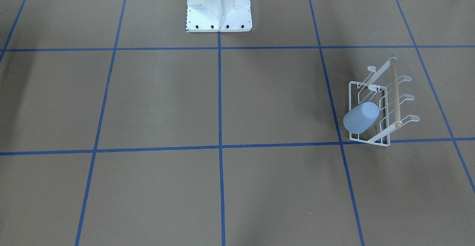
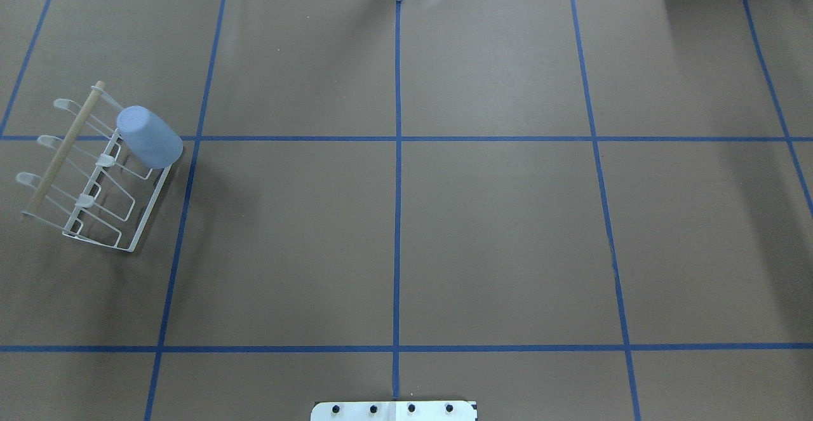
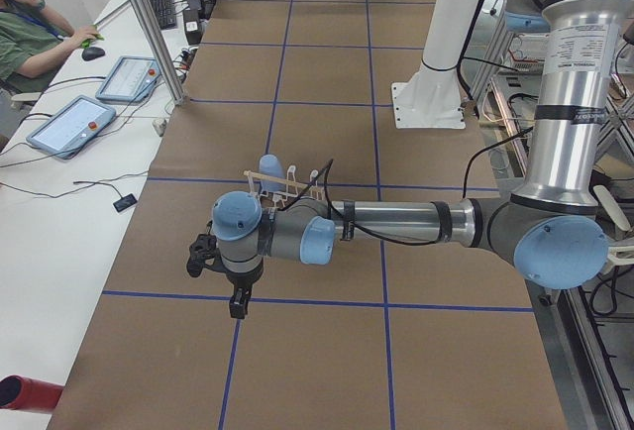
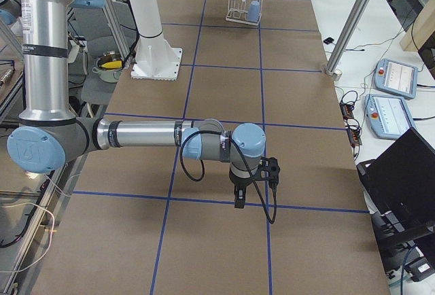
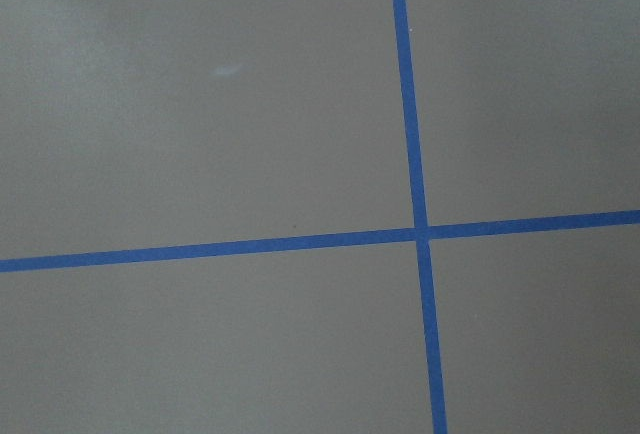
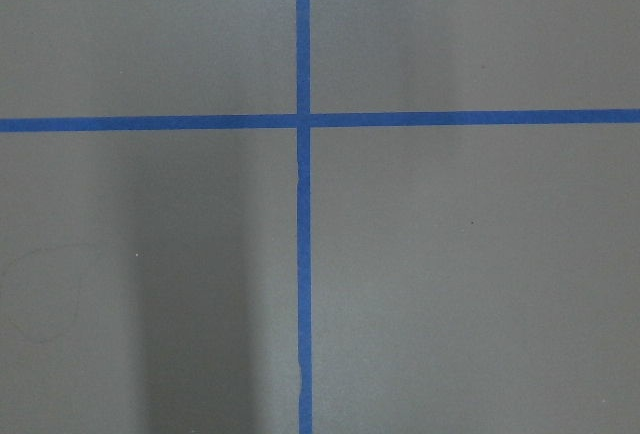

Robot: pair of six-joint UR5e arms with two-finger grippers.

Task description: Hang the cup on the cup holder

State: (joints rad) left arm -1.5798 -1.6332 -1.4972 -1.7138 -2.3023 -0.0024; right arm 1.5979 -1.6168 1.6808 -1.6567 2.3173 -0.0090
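The pale blue cup (image 2: 150, 136) sits upside down over a prong of the white wire cup holder (image 2: 82, 208), at the end farthest from the robot. It also shows in the front-facing view (image 1: 360, 118) on the holder (image 1: 387, 90). No gripper shows in the overhead, front-facing or wrist views. My left gripper (image 3: 238, 303) shows only in the exterior left view, pointing down over the table, nearer the camera than the holder (image 3: 297, 184). My right gripper (image 4: 239, 200) shows only in the exterior right view, far from the cup (image 4: 254, 11). I cannot tell whether either is open or shut.
The white robot pedestal (image 1: 219, 6) stands at the table's robot side. Blue tape lines (image 2: 397, 218) grid the brown table. Both wrist views show only bare table and tape. An operator (image 3: 30, 34) and tablets (image 3: 69, 125) are beside the far table edge.
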